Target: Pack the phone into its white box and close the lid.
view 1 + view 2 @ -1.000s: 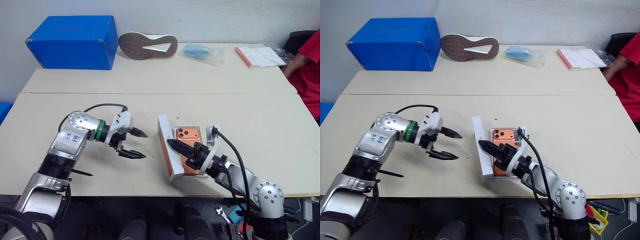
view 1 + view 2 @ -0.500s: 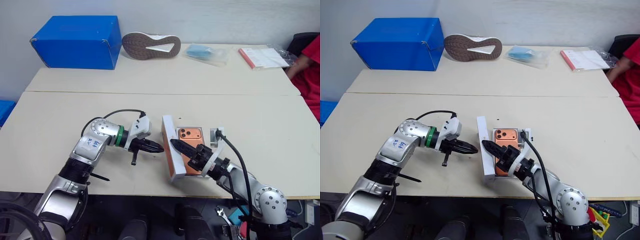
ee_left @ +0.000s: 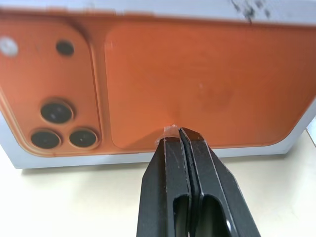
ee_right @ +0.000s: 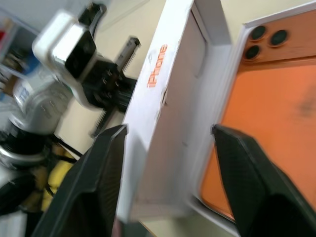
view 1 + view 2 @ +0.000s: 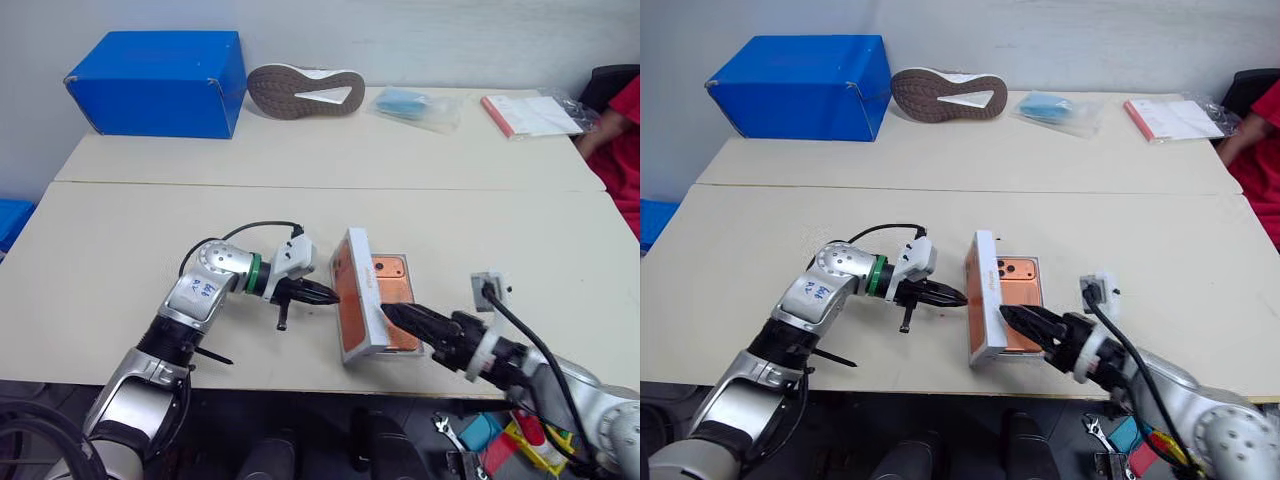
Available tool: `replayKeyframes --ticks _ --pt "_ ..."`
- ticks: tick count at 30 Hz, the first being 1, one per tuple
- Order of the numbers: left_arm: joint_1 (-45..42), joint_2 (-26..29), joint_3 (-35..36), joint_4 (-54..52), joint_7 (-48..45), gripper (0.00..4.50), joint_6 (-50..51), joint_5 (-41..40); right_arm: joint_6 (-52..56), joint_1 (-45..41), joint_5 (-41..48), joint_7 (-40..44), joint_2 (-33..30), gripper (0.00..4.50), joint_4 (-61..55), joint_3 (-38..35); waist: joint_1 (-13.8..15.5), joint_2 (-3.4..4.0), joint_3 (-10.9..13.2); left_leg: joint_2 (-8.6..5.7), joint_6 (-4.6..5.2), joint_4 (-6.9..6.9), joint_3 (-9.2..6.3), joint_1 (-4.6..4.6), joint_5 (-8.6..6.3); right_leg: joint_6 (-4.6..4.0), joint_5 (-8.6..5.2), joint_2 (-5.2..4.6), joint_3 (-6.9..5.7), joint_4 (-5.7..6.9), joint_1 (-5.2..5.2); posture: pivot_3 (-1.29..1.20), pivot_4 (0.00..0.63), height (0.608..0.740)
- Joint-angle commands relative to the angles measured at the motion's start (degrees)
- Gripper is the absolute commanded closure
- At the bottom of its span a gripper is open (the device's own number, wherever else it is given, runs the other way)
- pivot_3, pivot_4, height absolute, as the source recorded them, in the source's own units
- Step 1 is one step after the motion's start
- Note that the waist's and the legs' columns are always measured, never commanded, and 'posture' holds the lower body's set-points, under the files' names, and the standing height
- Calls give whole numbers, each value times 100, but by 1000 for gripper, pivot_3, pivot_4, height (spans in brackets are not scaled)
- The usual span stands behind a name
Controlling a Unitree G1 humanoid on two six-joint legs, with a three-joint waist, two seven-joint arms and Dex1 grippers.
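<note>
The orange phone [image 5: 393, 300] lies camera-side up in the white box [image 4: 228, 103] near the table's front edge. The lid [image 5: 348, 295] stands on its long edge along the box's left side and leans over the phone, its printed orange face turned left. My left gripper [image 5: 322, 296] is shut. In the left wrist view the closed fingertips [image 3: 170, 148] press against that printed face. My right gripper [image 5: 400, 316] is open at the near right of the box. In the right wrist view its fingers [image 4: 98, 192] stand wide apart, short of the lid's lettered side wall.
A big blue box [image 5: 155, 80], a shoe lying sole-up [image 5: 300, 90], a clear bag [image 5: 412, 105] and a booklet [image 5: 530, 112] lie on the far table. A person's red sleeve [image 5: 625, 130] shows at the right edge. The table's front edge runs just below the box.
My left gripper has shut and moved right up against the lid's printed face. My right gripper has opened and drawn back to the right. The lid now leans further over the phone.
</note>
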Motion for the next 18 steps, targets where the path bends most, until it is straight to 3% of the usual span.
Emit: replayKeyframes --ticks 1,7,11,14,18 --pt "-233 -117 -6 136 -70 4500 -209 26 93 581 -695 1244 -571 1759 -576 -1011 21 -1 -1 -1 2 1 1 0 -1 3 2 0 0 -3 3 0 150 740" --pt "-511 -449 -105 503 -192 4500 -541 62 -186 1644 -2326 2835 -923 1759 -947 -1772 132 -6 -2 -2 12 5 14 1 -4 17 10 4 10 -3 8 0 150 740" --pt "-644 -530 -92 716 -248 4500 -631 83 -353 1700 -2641 3012 -756 1759 -894 -1793 136 -7 -1 -4 14 6 21 3 -4 22 13 4 18 -7 8 0 150 740" --pt "-691 -260 66 787 -521 4500 -552 -36 -461 1753 -3081 3158 -708 1759 -906 -1666 131 -8 0 -4 13 5 22 5 -3 22 13 4 19 -9 5 0 150 740" --pt "-597 431 111 770 -1416 4500 -442 -212 -634 1777 -3602 3444 -668 2706 -923 -1456 108 -7 0 -2 11 4 24 6 -3 21 13 6 20 -7 0 0 150 740"
